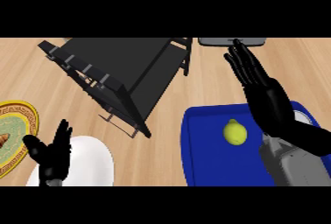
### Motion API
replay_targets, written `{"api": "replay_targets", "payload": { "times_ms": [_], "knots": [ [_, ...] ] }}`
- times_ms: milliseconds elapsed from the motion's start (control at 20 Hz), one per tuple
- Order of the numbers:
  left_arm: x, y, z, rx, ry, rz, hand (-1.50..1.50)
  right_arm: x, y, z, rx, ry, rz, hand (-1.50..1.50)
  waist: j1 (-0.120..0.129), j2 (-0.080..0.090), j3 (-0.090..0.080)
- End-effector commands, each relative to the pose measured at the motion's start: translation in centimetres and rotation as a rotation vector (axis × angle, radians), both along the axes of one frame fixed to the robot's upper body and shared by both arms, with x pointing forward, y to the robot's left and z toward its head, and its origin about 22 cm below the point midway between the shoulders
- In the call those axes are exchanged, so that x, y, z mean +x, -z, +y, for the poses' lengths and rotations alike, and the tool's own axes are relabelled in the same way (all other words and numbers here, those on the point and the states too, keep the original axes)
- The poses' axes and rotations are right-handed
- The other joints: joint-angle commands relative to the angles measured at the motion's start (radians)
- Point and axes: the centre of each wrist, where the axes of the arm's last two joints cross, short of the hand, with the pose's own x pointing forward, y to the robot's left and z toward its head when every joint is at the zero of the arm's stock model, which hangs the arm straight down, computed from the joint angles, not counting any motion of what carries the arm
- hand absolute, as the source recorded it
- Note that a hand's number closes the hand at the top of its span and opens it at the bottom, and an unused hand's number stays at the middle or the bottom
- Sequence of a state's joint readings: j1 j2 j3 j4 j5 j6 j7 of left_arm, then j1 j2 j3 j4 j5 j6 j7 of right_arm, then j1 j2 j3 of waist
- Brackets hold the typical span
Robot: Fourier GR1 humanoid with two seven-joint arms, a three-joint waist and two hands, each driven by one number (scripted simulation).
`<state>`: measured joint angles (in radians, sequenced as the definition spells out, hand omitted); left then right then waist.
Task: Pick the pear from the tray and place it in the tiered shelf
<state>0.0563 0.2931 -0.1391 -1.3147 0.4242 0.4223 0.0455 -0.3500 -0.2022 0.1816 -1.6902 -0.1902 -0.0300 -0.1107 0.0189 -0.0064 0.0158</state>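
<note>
Holding the right hand (pixel 266 96) out flat above the far right side of the blue tray (pixel 207 166), fingers straight, gripping nothing. Pointing those fingers past the tray toward a grey thing (pixel 216 41) at the far edge of the desk (pixel 168 148). Resting the left hand (pixel 53 153) at the lower left, open, fingers up, likewise holding nothing, over the edge of a white dish (pixel 90 162) and beside a yellow plate (pixel 16 113).

Finding the pear (pixel 234 132) lying on the tray, just left of the right wrist and apart from the fingers, not yet picked up. Finding the black tiered shelf (pixel 123 74) left of the tray, standing slantwise on the desk.

Judging the pear as light, stiff and smooth-skinned, so probably rolling or slipping under a careless touch, and bruising if squeezed hard. Calling for a hold round the widest part, thumb on one side and fingers on the other, coming down from above. Calling first for a drawing back of the right hand, with the fruit lying nearer the wrist than the fingertips.
</note>
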Motion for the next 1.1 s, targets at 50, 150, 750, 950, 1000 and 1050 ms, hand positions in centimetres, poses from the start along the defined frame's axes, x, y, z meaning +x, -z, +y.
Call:
{"api": "replay_targets", "payload": {
  "times_ms": [50, 150, 750, 950, 1000, 1050],
  "knots": [
    [-0.8, -1.3, 0.6, 0.101, 0.095, -0.035, 0.0, 0.3, 3.2, -5.9, -0.146, 0.327, 0.296, -1.5, -0.063, 0.008, -0.019],
    [-4.5, -3.1, 1.6, 0.161, 0.157, -0.024, 0.0, -1.2, 7.2, -10.3, -0.249, 0.542, 0.53, -1.5, -0.136, 0.013, -0.021],
    [-12.0, -5.3, 5.1, 0.336, 0.306, 0.064, 0.0, -3.8, 12.0, -14.5, -0.308, 0.879, 0.977, -1.5, -0.202, -0.01, -0.032],
    [-12.0, -5.3, 4.6, 0.333, 0.353, 0.064, 0.0, -2.1, 10.7, -11.6, -0.348, 0.77, 0.996, -1.5, -0.173, -0.006, -0.036],
    [-12.2, -5.4, 4.3, 0.312, 0.358, 0.057, 0.0, -1.7, 9.8, -12.1, -0.36, 0.762, 1.005, -1.5, -0.164, -0.01, -0.036],
    [-12.1, -5.5, 4.2, 0.315, 0.369, 0.05, 0.0, -1.3, 10.0, -11.1, -0.372, 0.737, 1.035, -1.5, -0.15, -0.003, -0.035]
  ]
}}
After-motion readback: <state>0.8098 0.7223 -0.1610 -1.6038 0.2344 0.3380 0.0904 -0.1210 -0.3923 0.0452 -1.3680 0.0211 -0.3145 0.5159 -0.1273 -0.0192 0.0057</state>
